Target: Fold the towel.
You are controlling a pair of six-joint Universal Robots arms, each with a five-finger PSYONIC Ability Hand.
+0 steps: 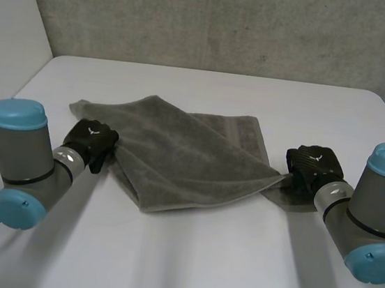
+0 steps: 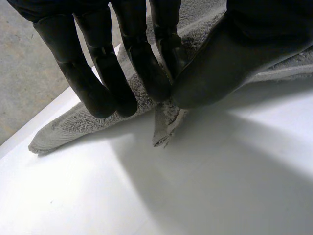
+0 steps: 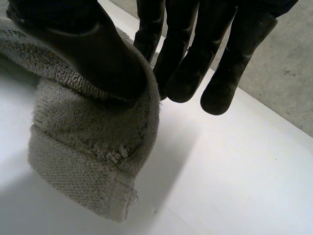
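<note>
Broadly, the grey towel point(image 1: 184, 158) lies crumpled and partly folded in the middle of the white table point(image 1: 185, 262). Its long axis runs side to side between the two hands. An upper layer is laid slantwise over the lower one, with one pointed corner aimed at the right hand point(image 1: 313, 166) and another aimed at the table's near edge. A far corner of the lower layer points away towards the wall.

The left hand point(image 1: 91, 143) is at the towel's left edge. In the left wrist view, this hand point(image 2: 98, 78) pinches the towel point(image 2: 73, 125) between thumb and fingers, and a small flap hangs below the pinch.

In the right wrist view, the right hand point(image 3: 93, 54) clamps the right-end corner between thumb and fingers. The hemmed corner of the towel point(image 3: 83, 161) droops to the table beneath it.
</note>
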